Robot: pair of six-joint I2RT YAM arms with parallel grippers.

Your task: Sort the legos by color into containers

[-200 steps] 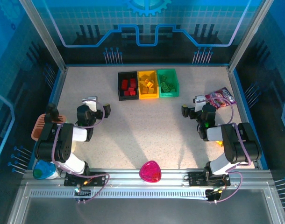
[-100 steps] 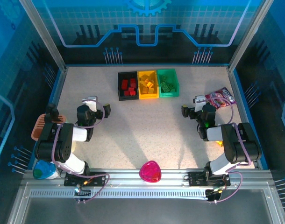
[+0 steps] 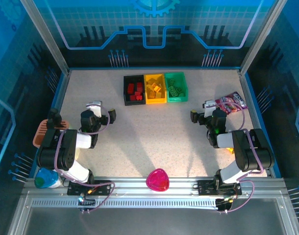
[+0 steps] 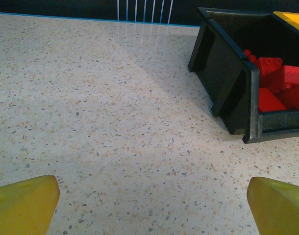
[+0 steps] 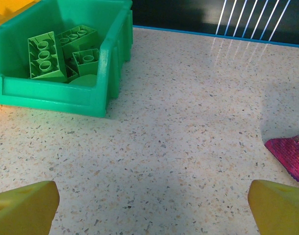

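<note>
Jaws gape empty on your left gripper [image 3: 103, 111] and right gripper [image 3: 201, 110]. Beyond, red studded plastic bricks [image 3: 136, 91] lie in the black plastic bin [image 3: 125, 92] at the left's one o'clock, and green studded bricks [image 3: 175, 89] lie in the green plastic bin [image 3: 176, 100] at the right's eleven.

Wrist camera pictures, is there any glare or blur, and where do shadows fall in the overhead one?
Left wrist: white streaks of glare on the table at its far edge; the black bin is sharp. Right wrist: similar streaks at upper right, the green bin crisp. Top external: soft grey shadows fan across the table toward its near side.
</note>
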